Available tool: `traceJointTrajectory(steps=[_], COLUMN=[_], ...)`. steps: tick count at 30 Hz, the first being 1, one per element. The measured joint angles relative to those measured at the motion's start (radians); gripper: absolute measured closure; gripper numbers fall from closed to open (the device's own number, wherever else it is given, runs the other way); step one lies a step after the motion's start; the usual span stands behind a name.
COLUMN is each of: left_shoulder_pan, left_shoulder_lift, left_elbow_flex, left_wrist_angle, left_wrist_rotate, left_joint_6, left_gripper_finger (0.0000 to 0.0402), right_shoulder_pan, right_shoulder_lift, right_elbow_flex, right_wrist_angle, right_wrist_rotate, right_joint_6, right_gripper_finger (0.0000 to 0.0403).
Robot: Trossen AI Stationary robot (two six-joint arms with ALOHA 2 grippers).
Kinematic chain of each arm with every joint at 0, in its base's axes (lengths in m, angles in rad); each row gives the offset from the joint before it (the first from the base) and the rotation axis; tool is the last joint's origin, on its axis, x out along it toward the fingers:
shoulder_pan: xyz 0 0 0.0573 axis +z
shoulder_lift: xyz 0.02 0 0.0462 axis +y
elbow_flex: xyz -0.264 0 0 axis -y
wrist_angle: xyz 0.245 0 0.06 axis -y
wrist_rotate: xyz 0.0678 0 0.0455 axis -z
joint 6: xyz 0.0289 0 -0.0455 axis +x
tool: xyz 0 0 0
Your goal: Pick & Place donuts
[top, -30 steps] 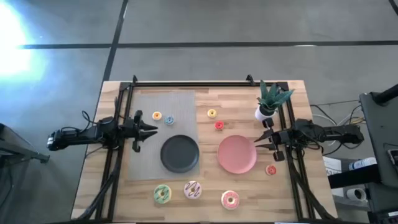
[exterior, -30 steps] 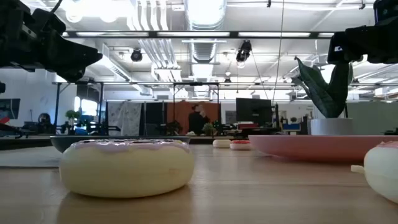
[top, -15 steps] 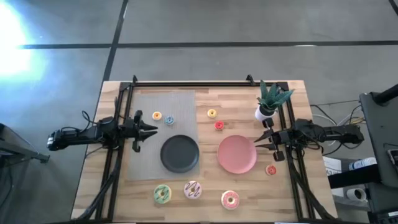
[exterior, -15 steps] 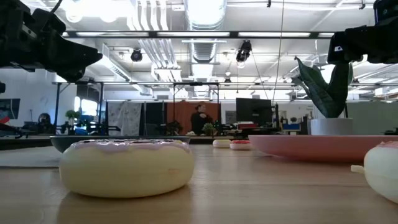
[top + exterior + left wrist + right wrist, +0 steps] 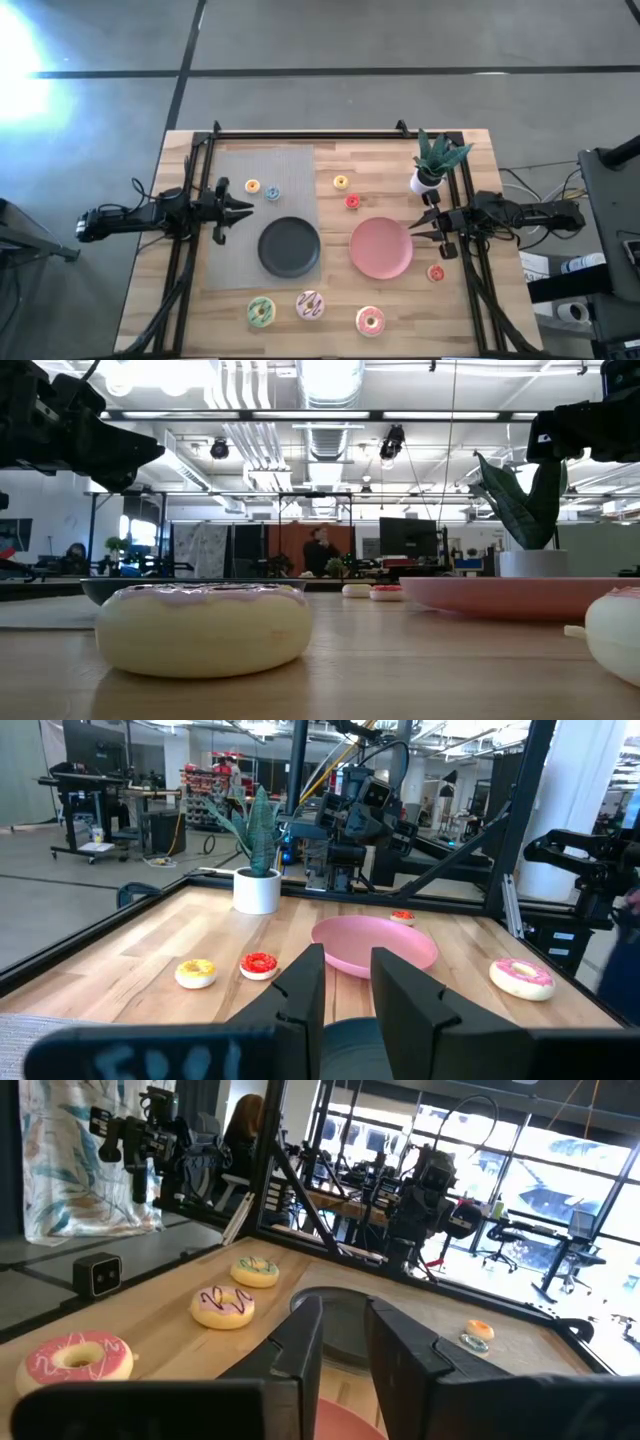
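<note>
Both arms hover over the table with nothing in their pincers.

The left pincer point(image 5: 243, 208) hangs above the grey mat point(image 5: 262, 190), its fingers point(image 5: 300, 992) set to a narrow gap with nothing between them; the tiny orange donut point(image 5: 252, 186) and tiny blue donut point(image 5: 272, 192) lie just beyond its tip, and the black plate point(image 5: 290, 247) sits near it. The right pincer point(image 5: 419, 225) points at the edge of the pink plate point(image 5: 381, 248), also narrowly parted and empty; the potted plant point(image 5: 432, 165) stands just beside it, and a tiny red donut point(image 5: 436, 272) lies close by. The green donut point(image 5: 261, 311), white streaked donut point(image 5: 310, 305) and pink donut point(image 5: 370, 321) line the table's point(image 5: 330, 165) near edge, well apart from both.
</note>
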Motion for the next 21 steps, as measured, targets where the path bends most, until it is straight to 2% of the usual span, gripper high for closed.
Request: traceJointTrajectory(steps=[6, 8, 14, 21], left_shoulder_pan=[0.000, 0.000, 0.000, 0.000], left_shoulder_lift=[0.000, 0.000, 0.000, 0.000], left_elbow_flex=[0.000, 0.000, 0.000, 0.000], left_wrist_angle=[0.000, 0.000, 0.000, 0.000], left_wrist_rotate=[0.000, 0.000, 0.000, 0.000], left_joint_6=[0.000, 0.000, 0.000, 0.000], left_gripper_finger=[0.0342, 0.0342, 0.0342, 0.0342], right_shoulder_pan=[0.001, 0.001, 0.001, 0.000], right_shoulder_lift=[0.000, 0.000, 0.000, 0.000], right_elbow_flex=[0.000, 0.000, 0.000, 0.000], right_wrist_angle=[0.000, 0.001, 0.001, -0.001], right_wrist_rotate=[-0.002, -0.002, 0.011, 0.183], right_joint_6=[0.049, 0.179, 0.716, 1.144], right_gripper_finger=[0.0331, 0.0329, 0.0324, 0.0328])
